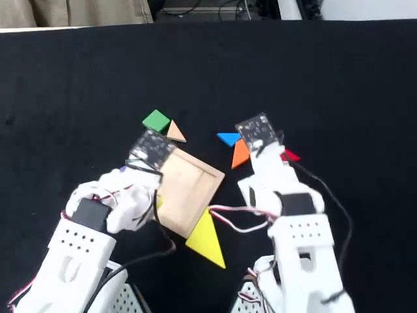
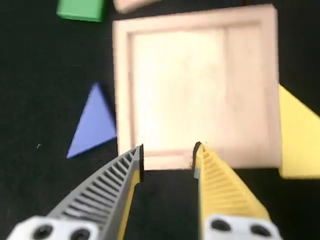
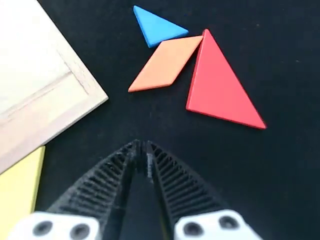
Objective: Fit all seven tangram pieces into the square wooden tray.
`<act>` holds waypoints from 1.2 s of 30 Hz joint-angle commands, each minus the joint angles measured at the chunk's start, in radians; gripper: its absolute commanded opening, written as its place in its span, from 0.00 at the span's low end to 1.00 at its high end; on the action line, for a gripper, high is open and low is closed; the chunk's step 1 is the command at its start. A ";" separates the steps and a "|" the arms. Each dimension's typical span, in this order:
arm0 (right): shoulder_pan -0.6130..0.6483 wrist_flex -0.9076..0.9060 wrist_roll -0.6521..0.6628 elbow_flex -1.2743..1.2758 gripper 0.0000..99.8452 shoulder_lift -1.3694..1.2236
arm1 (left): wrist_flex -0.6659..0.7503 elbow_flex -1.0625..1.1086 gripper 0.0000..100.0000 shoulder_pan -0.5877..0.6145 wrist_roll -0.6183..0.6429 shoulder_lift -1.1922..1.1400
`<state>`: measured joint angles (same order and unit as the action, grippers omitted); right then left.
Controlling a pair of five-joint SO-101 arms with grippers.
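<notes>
The square wooden tray [image 1: 193,186] lies turned on the black table, and its inside [image 2: 195,85] holds no pieces. My left gripper [image 2: 169,150] is open, its fingertips at the tray's near rim. A violet-blue triangle [image 2: 92,125] lies beside the tray, with a green square [image 1: 156,120] and a tan triangle [image 1: 176,132] past its far corner. A large yellow triangle [image 1: 207,238] touches the tray's near edge. My right gripper [image 3: 143,146] is shut and holds nothing, a short way from the orange parallelogram [image 3: 165,62], blue triangle [image 3: 157,27] and red triangle [image 3: 217,85].
The black table stretches wide and bare behind the pieces. Both white arm bases [image 1: 300,261] stand at the near edge, with cables [image 1: 241,225] trailing between them close to the yellow triangle. The table's far edge [image 1: 208,23] is well away.
</notes>
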<state>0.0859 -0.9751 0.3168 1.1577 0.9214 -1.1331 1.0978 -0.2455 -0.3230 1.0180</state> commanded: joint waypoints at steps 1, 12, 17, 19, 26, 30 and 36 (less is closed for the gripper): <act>0.041 0.000 -0.003 -0.180 0.01 -0.166 | -0.020 -0.024 0.19 -0.042 -0.035 0.009; 0.333 -0.101 0.057 -0.693 0.01 -0.851 | 0.463 0.315 0.19 0.260 0.189 0.017; 0.351 -0.095 0.094 -0.754 0.01 -1.000 | 0.522 0.332 0.19 0.328 0.235 0.017; 0.354 -0.095 0.110 -0.768 0.01 -1.036 | 0.525 0.332 0.19 0.328 0.256 0.017; 0.281 -0.104 0.129 -0.816 0.01 -1.142 | 0.525 0.338 0.19 0.288 0.252 0.015; 0.230 -0.104 0.184 -0.863 0.01 -1.191 | 0.525 0.340 0.19 0.274 0.250 0.011; 0.190 -0.120 0.238 -0.993 0.01 -1.260 | 0.523 0.340 0.19 0.274 0.250 0.012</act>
<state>0.3207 -1.0810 0.5194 0.2585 -0.3214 -0.6252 1.4354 0.0414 -0.0806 1.0211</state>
